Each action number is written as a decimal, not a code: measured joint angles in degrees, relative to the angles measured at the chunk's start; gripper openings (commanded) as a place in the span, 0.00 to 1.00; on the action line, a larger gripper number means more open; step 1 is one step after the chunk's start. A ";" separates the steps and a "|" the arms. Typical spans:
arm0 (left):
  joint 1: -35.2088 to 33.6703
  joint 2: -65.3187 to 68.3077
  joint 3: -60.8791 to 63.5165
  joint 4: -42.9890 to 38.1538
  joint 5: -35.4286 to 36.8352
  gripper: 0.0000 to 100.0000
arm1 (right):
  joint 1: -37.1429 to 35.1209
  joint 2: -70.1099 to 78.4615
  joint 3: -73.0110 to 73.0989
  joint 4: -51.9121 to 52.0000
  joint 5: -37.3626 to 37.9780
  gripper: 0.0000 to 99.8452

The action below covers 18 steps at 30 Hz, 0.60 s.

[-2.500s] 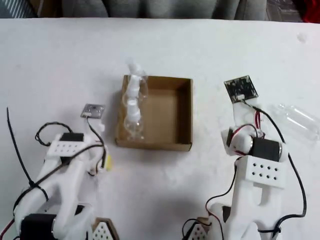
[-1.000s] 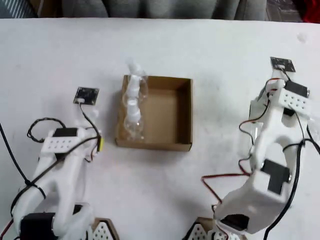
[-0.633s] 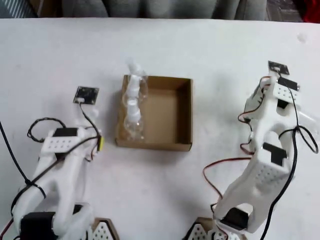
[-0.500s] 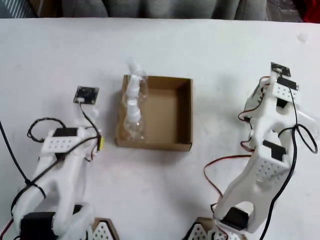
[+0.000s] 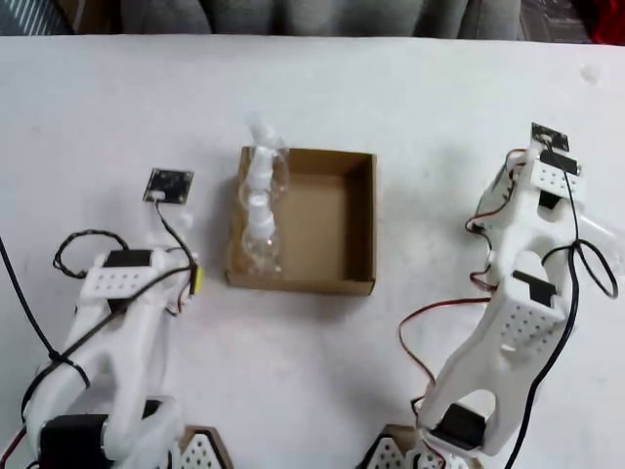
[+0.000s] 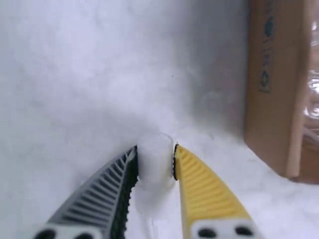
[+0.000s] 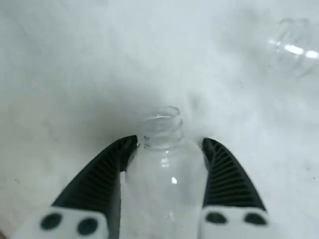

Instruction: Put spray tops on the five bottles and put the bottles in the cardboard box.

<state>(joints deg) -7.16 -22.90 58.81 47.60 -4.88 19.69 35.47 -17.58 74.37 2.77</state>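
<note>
My left gripper (image 6: 155, 149) is shut on a small white spray top (image 6: 155, 162), low over the table beside the cardboard box (image 6: 271, 89). From above, this gripper (image 5: 195, 278) lies left of the box (image 5: 337, 220). Clear capped bottles (image 5: 261, 210) lie along the box's left inner wall. My right arm (image 5: 532, 210) stretches out at the table's right side. Its gripper (image 7: 169, 142) straddles a clear uncapped bottle (image 7: 167, 169) lying on the table, with one black finger against each side and the neck pointing away.
Another clear bottle (image 7: 294, 47) lies on the table a little beyond the held one, and a bottle's edge (image 5: 604, 237) shows right of the right arm. The table (image 5: 410, 98) is white. Cables trail from both arms.
The right arm swung from beside the box out to the right and stretched over the bottles, settling there. The left arm shifted slightly forward early on, then stayed still.
</note>
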 measured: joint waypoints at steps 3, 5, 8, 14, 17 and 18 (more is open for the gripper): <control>0.00 0.00 0.00 0.00 0.00 0.08 | -0.09 0.00 -2.90 3.78 1.67 0.02; 0.00 0.00 0.00 0.00 0.00 0.08 | -0.09 -0.18 -5.54 7.21 2.73 0.02; 0.00 0.00 0.00 0.00 0.00 0.08 | -0.09 -2.29 -9.14 13.54 4.66 0.02; 0.00 0.00 0.00 0.00 0.00 0.15 | -0.09 -9.85 -10.37 22.15 7.03 0.02; 0.00 0.00 0.00 0.00 0.00 0.26 | -0.09 -13.27 -7.82 22.33 7.12 0.02; 0.00 0.00 0.00 0.00 0.00 0.30 | -0.18 -14.42 -6.33 22.33 7.12 0.02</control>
<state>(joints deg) -7.16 -22.90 58.81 47.60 -4.88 19.52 21.05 -23.91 96.70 9.89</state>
